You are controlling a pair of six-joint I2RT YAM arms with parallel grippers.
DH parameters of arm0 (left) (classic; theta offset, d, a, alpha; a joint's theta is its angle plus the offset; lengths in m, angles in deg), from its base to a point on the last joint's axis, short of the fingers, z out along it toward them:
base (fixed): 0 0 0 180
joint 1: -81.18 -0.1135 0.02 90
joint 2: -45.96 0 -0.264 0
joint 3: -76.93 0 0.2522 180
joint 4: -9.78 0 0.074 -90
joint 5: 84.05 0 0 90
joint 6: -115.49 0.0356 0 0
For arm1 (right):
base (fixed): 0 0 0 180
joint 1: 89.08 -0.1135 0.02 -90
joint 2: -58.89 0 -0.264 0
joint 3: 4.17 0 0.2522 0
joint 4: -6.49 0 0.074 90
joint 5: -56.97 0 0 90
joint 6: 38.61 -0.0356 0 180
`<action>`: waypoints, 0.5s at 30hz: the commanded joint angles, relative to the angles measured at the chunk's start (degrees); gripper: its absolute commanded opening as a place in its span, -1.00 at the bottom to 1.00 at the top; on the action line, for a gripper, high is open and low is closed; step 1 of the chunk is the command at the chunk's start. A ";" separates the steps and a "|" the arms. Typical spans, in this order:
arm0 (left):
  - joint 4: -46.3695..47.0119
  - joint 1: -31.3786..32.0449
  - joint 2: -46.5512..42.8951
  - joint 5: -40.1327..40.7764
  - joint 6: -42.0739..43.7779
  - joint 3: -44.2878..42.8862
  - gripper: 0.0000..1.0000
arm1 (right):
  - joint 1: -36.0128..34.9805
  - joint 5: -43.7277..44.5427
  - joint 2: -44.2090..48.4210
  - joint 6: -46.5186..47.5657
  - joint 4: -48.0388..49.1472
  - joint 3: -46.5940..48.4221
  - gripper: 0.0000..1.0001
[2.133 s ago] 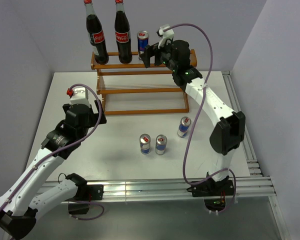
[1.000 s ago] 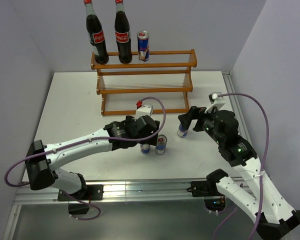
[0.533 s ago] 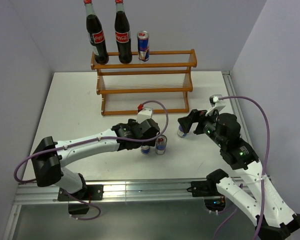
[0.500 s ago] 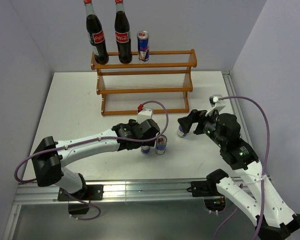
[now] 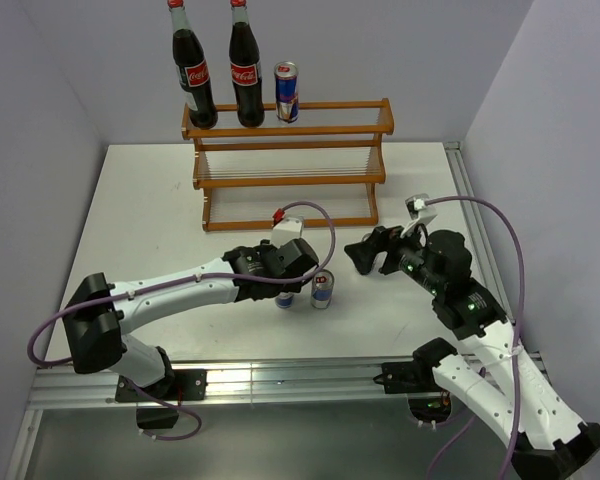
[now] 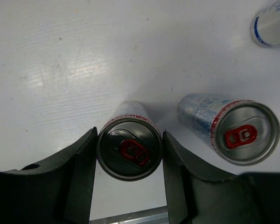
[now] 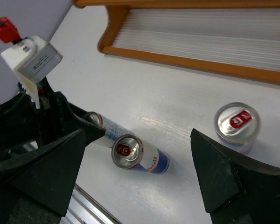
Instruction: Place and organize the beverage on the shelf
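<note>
Shelf (image 5: 285, 165): orange-brown, three stepped tiers, standing at the far side of the white table (image 5: 150, 200); on its top tier a cola bottle (image 5: 195, 72) stands at the left end, a second bottle (image 5: 245, 70) just beside it, then the shelved can (image 5: 287, 92), all three upright in one row; the right half of that tier is bare rail. Three more cans are off the shelf, on the table in front of its lowest tier. Gripped can (image 6: 129, 147): in front of the shelf's middle, red tab up, with the left gripper (image 6: 129, 135) closed round it; dark fingers (image 6: 79, 177) press its rim on both sides; the top view hides most of it under the arm, so whether its base is on the table I cannot tell. Second can (image 6: 242, 132): just beside the gripped can toward the shelf's right end, apart from it, upright in the top view (image 5: 322, 290). Third can (image 7: 236, 122): further toward the shelf's right end, near the lowest tier's front rail, upright. Right gripper (image 5: 365, 255): spread wide open, holding nothing; its fingers (image 7: 46, 163) stand well apart; it hangs over the table in front of the shelf's right end, with the third can standing ahead of it, closer to its right finger and untouched.
</note>
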 commanded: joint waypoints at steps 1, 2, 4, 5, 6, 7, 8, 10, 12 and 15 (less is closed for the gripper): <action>-4.77 -1.05 -4.55 2.13 1.43 -2.74 -0.99 | -0.21 -8.98 -0.79 -0.08 9.99 -3.02 1.00; -5.05 -1.32 -6.39 1.52 1.96 -2.83 -0.99 | -0.21 -11.52 -0.97 0.18 13.75 -3.82 1.00; -4.53 -2.54 -8.59 -0.32 4.49 -2.22 -0.99 | -0.30 -18.03 -1.67 -0.08 17.63 -5.93 0.98; -4.17 -3.07 -11.04 -2.94 5.47 -1.43 -0.99 | -0.39 -22.40 -2.02 -0.26 21.30 -6.64 0.96; -3.56 -3.69 -12.37 -4.80 6.87 -0.82 -0.99 | -0.47 -24.54 -2.29 -0.43 24.13 -7.95 0.95; -2.08 -4.91 -13.69 -6.55 9.93 -0.29 -0.99 | -0.65 -26.30 -3.25 -0.78 26.07 -8.40 0.93; -1.80 -5.53 -16.14 -10.31 11.18 0.50 -0.99 | -1.17 -27.97 -3.95 -0.96 29.57 -8.84 0.91; -1.36 -7.55 -18.18 -14.28 14.77 0.95 -0.99 | -1.96 -32.19 -6.23 -0.61 31.88 -9.19 0.88; -1.71 -8.79 -20.55 -17.89 17.16 0.95 -0.99 | -5.37 -32.47 -7.82 2.54 31.28 -7.45 0.86; -2.94 -9.06 -23.10 -22.36 21.38 0.33 -0.99 | -16.14 -25.19 -10.45 11.67 26.10 -4.11 0.82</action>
